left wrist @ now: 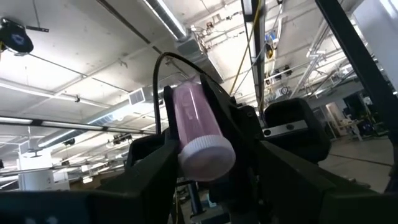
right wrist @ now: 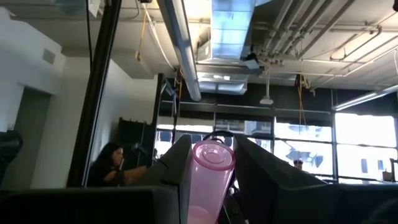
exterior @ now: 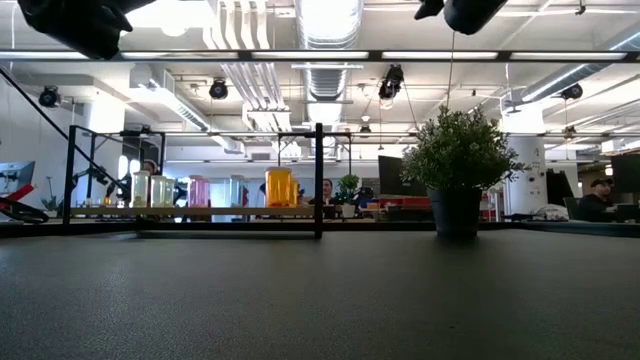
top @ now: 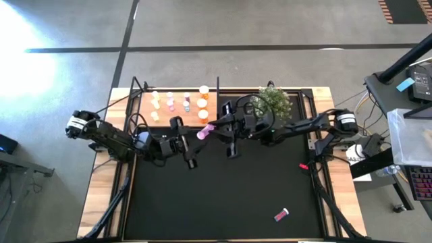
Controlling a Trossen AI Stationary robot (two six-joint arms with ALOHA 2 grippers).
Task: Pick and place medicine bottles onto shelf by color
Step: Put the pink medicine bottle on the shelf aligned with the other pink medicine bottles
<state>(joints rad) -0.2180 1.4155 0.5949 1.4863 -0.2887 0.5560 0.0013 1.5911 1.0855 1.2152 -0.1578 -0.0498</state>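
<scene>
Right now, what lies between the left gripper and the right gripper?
Only the pink bottle, clamped in the right gripper, white cap toward the open left gripper; the high view and wrist views show it.

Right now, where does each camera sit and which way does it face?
High: overhead, looking down on table; both arms.
Low: table height, facing shelf and plant; arms overhead.
Left wrist: aimed upward at pink bottle; left gripper's fingers flank it.
Right wrist: aimed upward; right gripper's fingers grip pink bottle.
Shared: both wrists see that bottle.
</scene>
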